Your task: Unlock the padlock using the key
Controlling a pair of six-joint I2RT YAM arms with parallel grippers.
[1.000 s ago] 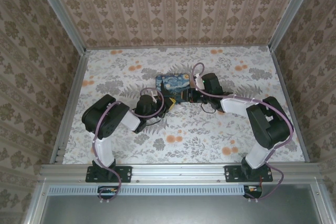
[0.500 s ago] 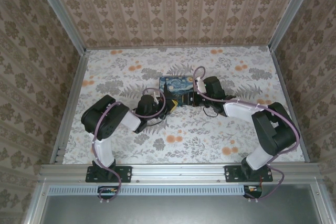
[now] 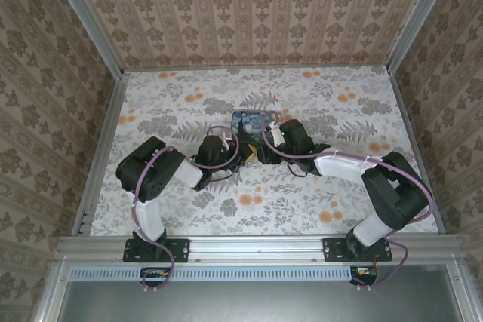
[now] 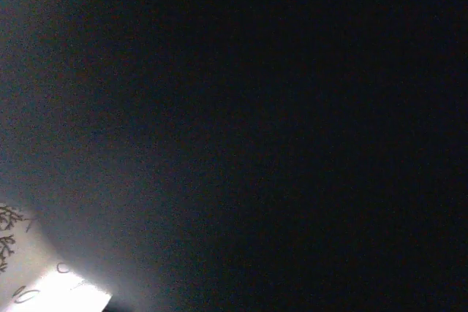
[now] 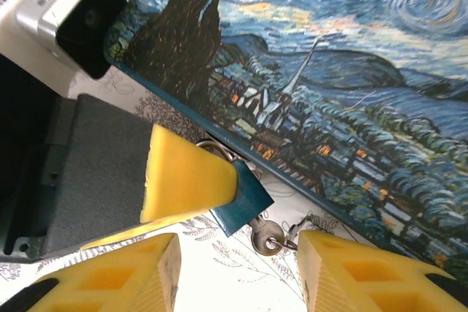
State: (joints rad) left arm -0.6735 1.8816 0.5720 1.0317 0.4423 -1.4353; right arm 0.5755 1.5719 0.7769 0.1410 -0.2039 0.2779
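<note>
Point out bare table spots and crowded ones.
Bare: the table strip between the tin and back wall, and the near stretch by the front rail. Crowded: the tin's near edge, where left gripper and right gripper meet at padlock and key.

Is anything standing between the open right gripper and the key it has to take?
Nothing visible does. The key sits at the lower end of the padlock, just ahead of the right gripper and facing its gap. A finger pad of the left gripper lies over the padlock, beside that path.
</note>
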